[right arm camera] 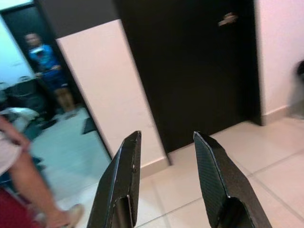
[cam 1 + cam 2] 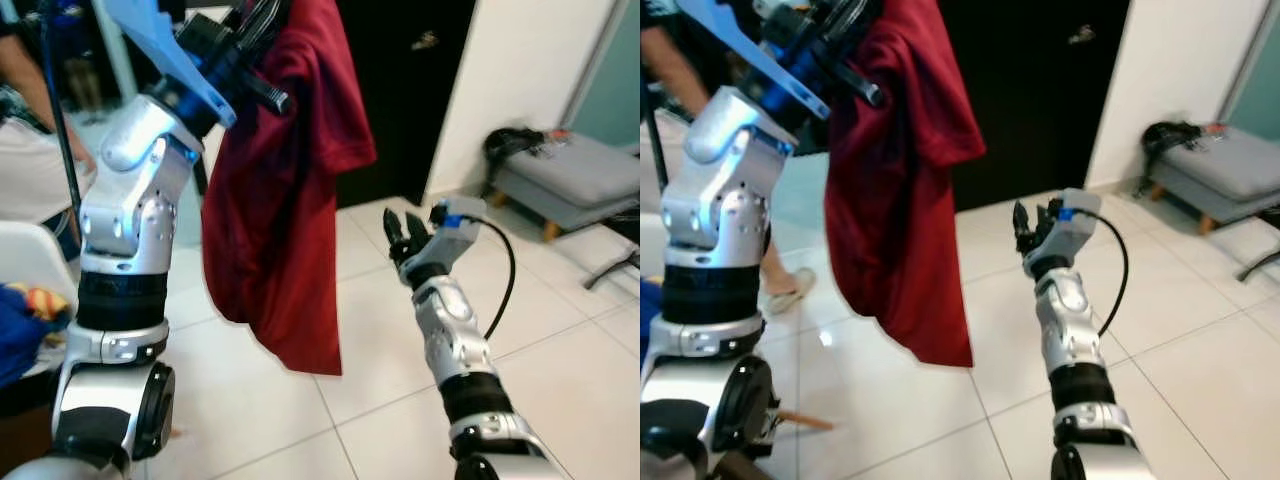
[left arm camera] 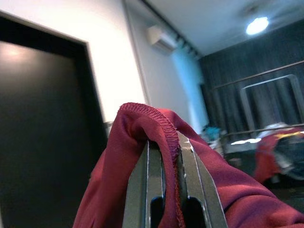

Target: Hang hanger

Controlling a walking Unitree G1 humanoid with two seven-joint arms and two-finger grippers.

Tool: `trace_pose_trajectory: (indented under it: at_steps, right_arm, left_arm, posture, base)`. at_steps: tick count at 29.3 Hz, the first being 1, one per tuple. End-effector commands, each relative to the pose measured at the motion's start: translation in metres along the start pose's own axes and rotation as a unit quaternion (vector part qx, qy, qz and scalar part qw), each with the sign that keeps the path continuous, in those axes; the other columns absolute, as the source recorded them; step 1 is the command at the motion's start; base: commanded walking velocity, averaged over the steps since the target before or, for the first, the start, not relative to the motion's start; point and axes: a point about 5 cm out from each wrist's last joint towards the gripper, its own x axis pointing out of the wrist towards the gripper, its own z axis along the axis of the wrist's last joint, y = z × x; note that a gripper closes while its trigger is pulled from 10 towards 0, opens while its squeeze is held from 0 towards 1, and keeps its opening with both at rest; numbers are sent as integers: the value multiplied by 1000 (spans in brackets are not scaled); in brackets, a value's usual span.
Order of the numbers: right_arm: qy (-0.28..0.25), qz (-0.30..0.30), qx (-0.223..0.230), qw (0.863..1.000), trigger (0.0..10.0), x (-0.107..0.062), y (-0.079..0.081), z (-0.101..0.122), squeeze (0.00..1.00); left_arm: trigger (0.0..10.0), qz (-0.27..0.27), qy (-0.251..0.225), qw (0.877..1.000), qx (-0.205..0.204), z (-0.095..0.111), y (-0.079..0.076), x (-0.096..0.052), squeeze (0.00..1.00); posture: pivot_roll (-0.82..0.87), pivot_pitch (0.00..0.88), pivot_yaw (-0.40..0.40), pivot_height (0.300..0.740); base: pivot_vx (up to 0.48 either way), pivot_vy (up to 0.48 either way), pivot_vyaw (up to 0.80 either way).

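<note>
Raised high, left gripper (image 2: 250, 30), fingers (image 3: 190, 175) pressed together on the hem of the red shirt (image 2: 275, 200), probably so that the cloth hangs free above the tiled floor (image 2: 400, 400) during carrying. No hanger to make out under the fabric. Right gripper (image 2: 405, 228) forward at middle height, jaws apart and holding nothing, likely kept ready to help.

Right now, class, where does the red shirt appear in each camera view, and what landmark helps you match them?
Left eye: red shirt hangs upper centre-left.
Right eye: upper centre-left.
Left wrist: draped over the left gripper, pinched between its fingers.
Right wrist: a bit shows at the bottom-left edge.
Shared landmark: black door.
</note>
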Motion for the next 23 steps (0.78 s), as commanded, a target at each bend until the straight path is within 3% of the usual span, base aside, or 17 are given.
trace_pose_trajectory:
  at_steps: [1, 3, 4, 6, 7, 8, 10, 11, 13, 14, 16, 17, 19, 23]
  right_arm:
    - [17, 4, 0, 1000, 10000, -3, 4, -8, 0]
    - [35, 9, 0, 999, 10000, -6, 4, -16, 0]
    - [35, 9, 0, 999, 10000, -6, 4, -16, 0]
    - [86, 20, -21, 996, 10000, -12, 7, -39, 0]
    - [104, 22, -30, 994, 10000, -15, 8, -47, 0]
    - [104, 22, -30, 994, 10000, -15, 8, -47, 0]
    - [124, 26, -34, 991, 10000, -21, 11, -59, 0]
    - [124, 26, -34, 991, 10000, -21, 11, -59, 0]
    - [136, 25, -32, 990, 10000, -26, 11, -66, 0]
    - [136, 25, -32, 990, 10000, -26, 11, -66, 0]
    - [154, 23, -40, 987, 10000, -31, 10, -73, 0]
    - [154, 23, -40, 987, 10000, -31, 10, -73, 0]
    - [165, 20, -47, 985, 10000, -38, 7, -79, 0]
    - [172, 15, -50, 984, 10000, -43, 2, -84, 0]
  left_arm:
    - [0, 8, 13, 1000, -2, -9, 0, -4, 0]
    - [0, 24, 126, 992, -11, -67, -5, -36, 0]
    - [0, 24, 126, 992, -11, -67, -5, -36, 0]
    - [0, 68, 269, 961, -10, -127, -8, -91, 0]
    - [0, 86, 309, 947, -6, -142, -9, -109, 0]
    - [0, 86, 309, 947, -6, -142, -9, -109, 0]
    - [0, 118, 379, 918, -20, -163, -13, -145, 0]
    - [0, 118, 379, 918, -20, -163, -13, -145, 0]
    - [0, 122, 418, 900, -22, -174, -19, -169, 0]
    - [0, 122, 418, 900, -22, -174, -19, -169, 0]
    - [0, 149, 448, 881, -45, -186, -25, -194, 0]
    - [0, 149, 448, 881, -45, -186, -25, -194, 0]
    - [0, 174, 465, 866, -51, -192, -30, -211, 0]
    - [0, 183, 460, 867, -48, -193, -32, -215, 0]
  posture:
    - [56, 0, 5, 740]
    - [57, 0, -1, 740]
    - [57, 0, -1, 740]
    - [85, 0, -16, 740]
    - [85, 0, -16, 740]
    - [85, 0, -16, 740]
    - [91, 0, -15, 740]
    - [91, 0, -15, 740]
    - [92, 0, -14, 740]
    - [92, 0, -14, 740]
    - [74, 0, -5, 740]
    - [74, 0, -5, 740]
    - [69, 0, -4, 740]
    - [68, 0, -7, 740]
  base:
    - [0, 0, -800]
    - [0, 0, -800]
    - [0, 0, -800]
    - [0, 0, -800]
    - [0, 0, -800]
    - [0, 0, -800]
    - [0, 0, -800]
    - [0, 0, -800]
    - [0, 0, -800]
    - [0, 0, -800]
    - [0, 0, -800]
    - [0, 0, -800]
    - [0, 0, -800]
    - [0, 0, -800]
